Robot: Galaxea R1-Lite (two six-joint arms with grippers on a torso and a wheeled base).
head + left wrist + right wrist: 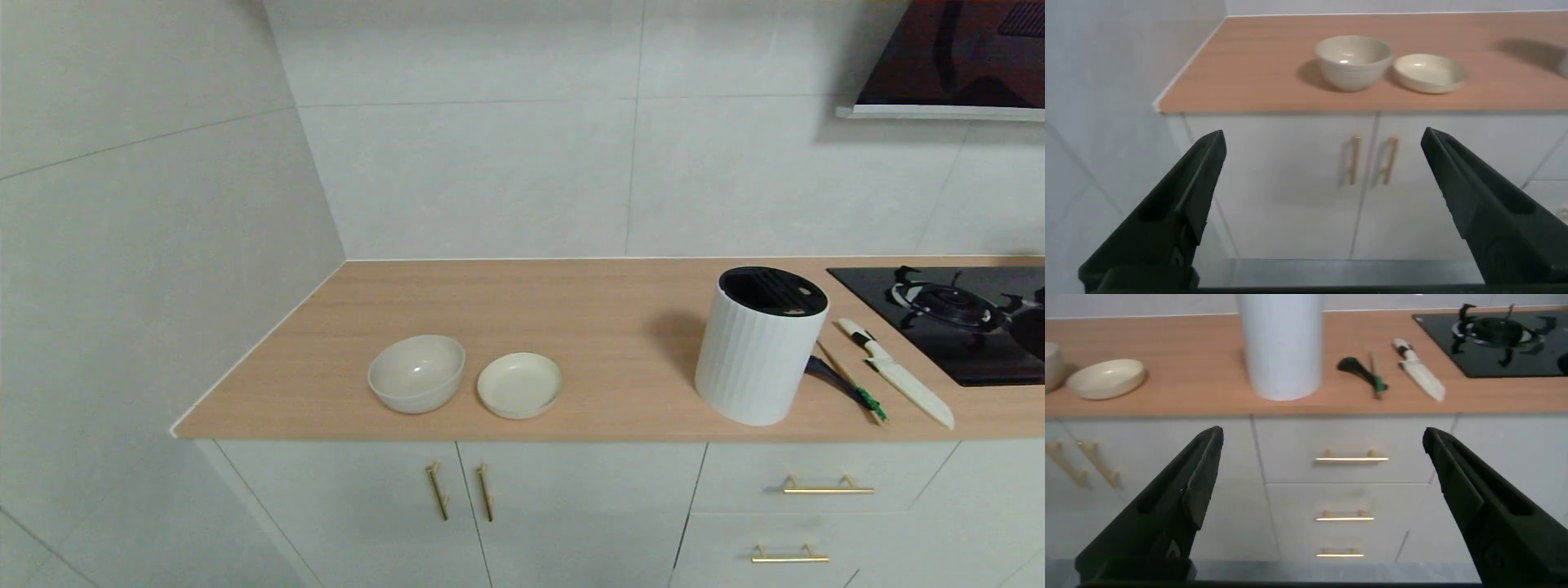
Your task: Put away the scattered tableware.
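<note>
Both sets of jaws stand wide apart and hold nothing: the left gripper [1322, 135] hangs in front of the cabinet doors [1368, 192] below the counter edge, and the right gripper [1322, 434] hangs in front of the drawers [1351, 486]. Out on the wooden counter [571, 310], seen from the head, the scattered tableware lies in a row. A deep cream bowl [416, 373] sits near the front edge, and a shallow cream dish [520, 385] lies just beside it at its 3 o'clock. Well apart, further toward 3 o'clock, stands a tall white ribbed holder [761, 347] with a slotted black top. At the holder's 3 o'clock lie a dark spoon [1351, 365], a thin stick [1373, 361] with a green band, and a pale knife [896, 373]; the black hob [955, 343] is at its 2 o'clock. We judge the bowl and dish to be glazed, smooth and round-walled, so a pinch on the rim could slip. A nudge toward 6 o'clock could push either one off the counter, since both sit near the front edge. The holder is tall for its base, and bumping it could tip it over. The stick and knife lie flat, so fingers may skid across them instead of getting under.
</note>
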